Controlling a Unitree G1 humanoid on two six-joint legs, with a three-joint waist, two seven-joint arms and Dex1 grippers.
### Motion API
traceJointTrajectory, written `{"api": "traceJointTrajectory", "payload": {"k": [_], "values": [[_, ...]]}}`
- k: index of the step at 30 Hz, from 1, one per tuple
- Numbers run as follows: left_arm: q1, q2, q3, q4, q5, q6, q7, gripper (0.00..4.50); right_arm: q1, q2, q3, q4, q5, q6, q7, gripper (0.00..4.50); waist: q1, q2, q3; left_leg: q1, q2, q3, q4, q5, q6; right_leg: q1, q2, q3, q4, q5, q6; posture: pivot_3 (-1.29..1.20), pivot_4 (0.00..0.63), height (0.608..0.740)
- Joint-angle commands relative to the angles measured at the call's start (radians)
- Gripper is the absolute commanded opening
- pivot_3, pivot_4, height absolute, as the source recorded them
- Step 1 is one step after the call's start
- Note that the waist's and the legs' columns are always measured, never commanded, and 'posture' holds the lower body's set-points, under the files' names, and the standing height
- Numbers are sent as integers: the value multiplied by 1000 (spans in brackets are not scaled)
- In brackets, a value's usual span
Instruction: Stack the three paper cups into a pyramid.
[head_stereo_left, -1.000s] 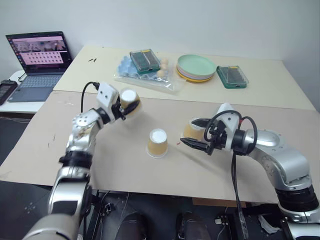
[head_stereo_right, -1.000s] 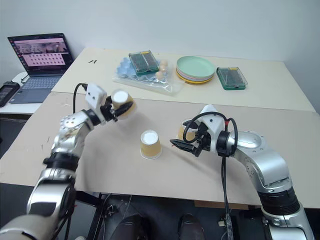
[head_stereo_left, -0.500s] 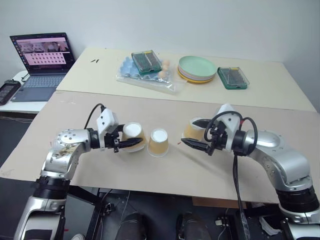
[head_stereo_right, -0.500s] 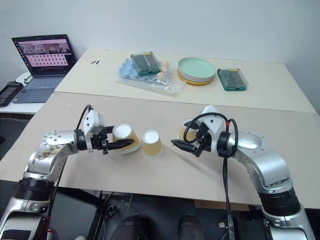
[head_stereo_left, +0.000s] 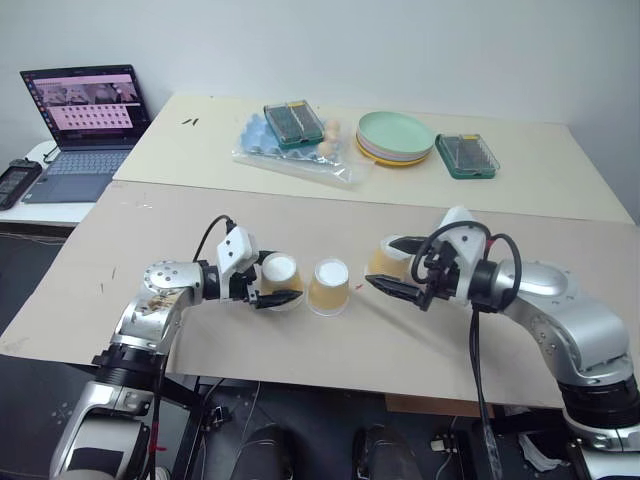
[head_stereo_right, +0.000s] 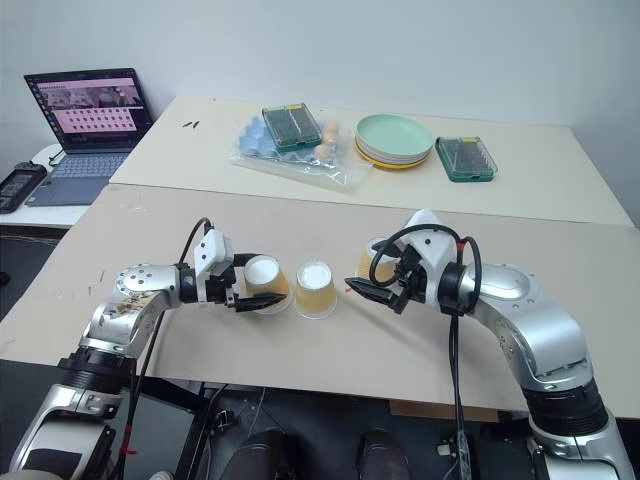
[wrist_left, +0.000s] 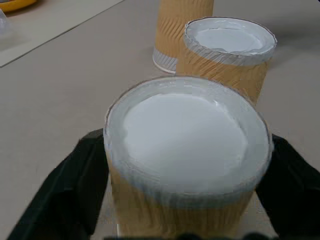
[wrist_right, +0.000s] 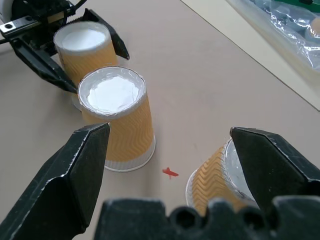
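Observation:
Three tan paper cups stand upside down in a row on the table. My left gripper (head_stereo_left: 278, 298) is open, and its black fingers (wrist_left: 75, 195) straddle the left cup (head_stereo_left: 281, 270), which rests on the table right beside the middle cup (head_stereo_left: 328, 286). The third cup (head_stereo_left: 384, 262) sits between the spread fingers of my open right gripper (wrist_right: 167, 131). In the right wrist view this cup (wrist_right: 212, 175) looks tilted and lies nearer one finger (wrist_right: 272, 165). No cup is on top of another.
A red mark (wrist_right: 170, 173) lies on the table between the middle and right cups. At the back are a laptop (head_stereo_left: 85, 105), a bagged egg tray (head_stereo_left: 290, 150), green plates (head_stereo_left: 393, 135) and a green box (head_stereo_left: 465, 155). The table's front edge (head_stereo_left: 330, 385) is close.
My left arm swung down and brought its cup from the air onto the table beside the middle cup, then its fingers spread. The right arm stayed still.

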Motion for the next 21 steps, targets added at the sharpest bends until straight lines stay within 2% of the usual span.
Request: {"api": "traceJointTrajectory", "payload": {"k": [1,8,11,13,17,21], "values": [[-23,5,11,-28,-7,0,-8,4475,0,-14,-44,-36,16,0,-4,4500,0,0,0,0,0,0,0,0,0,0,0,0,0,0,0,0,150,706],[-17,48,40,-118,-43,58,-20,4475,16,-42,-104,-7,29,-10,26,4500,1,0,0,0,0,0,0,0,0,0,0,0,0,0,0,0,150,706],[-6,140,108,-249,-114,158,-37,4475,92,-122,-226,19,58,-7,91,4500,7,0,0,-1,0,-1,0,0,0,0,0,-1,-1,0,0,0,150,706],[-9,189,154,-304,-160,221,-32,4475,142,-157,-252,27,60,-12,112,4500,7,0,0,-2,0,-1,0,-1,1,0,0,-1,-2,0,0,0,150,706],[-22,255,223,-377,-233,316,-18,4475,177,-167,-196,72,-10,-54,97,4500,4,0,0,0,1,-1,-1,-1,1,1,0,0,-2,0,0,0,150,706],[-33,274,270,-447,-313,412,23,4475,128,-93,-96,140,-57,-91,66,4500,-2,0,0,1,0,0,0,0,1,1,0,2,0,0,0,0,150,706]]}}
